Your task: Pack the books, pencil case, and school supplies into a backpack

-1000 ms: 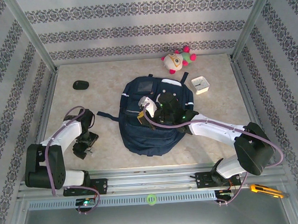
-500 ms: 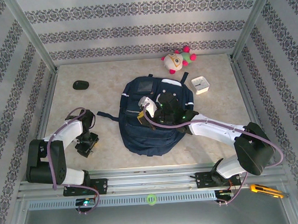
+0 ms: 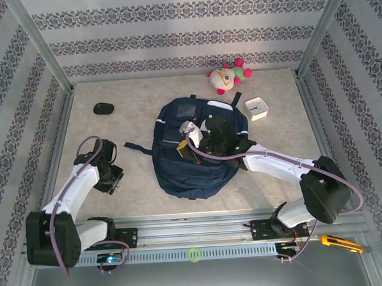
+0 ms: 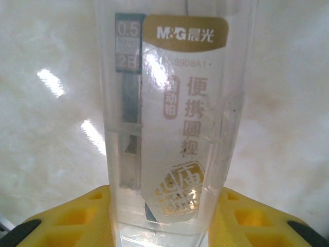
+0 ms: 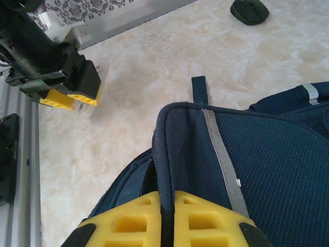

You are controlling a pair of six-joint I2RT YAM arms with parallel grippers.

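left gripper (image 4: 164,226) — around clear case (image 4: 164,118)

arms (image 3: 72,191): white shells, black joints | cables (image 3: 88,142): purple | jaws: yellow (ribbed)

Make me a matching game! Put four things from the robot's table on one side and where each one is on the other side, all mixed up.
Things
1. backpack
2. clock
3. clear lead box
4. black oval object

Places
A. far left part of the table
B. between the fingers of the left gripper
C. its edge pinched by the right gripper
D. right of the backpack, near the plush toy

Pairs: 1-C, 2-D, 3-B, 4-A
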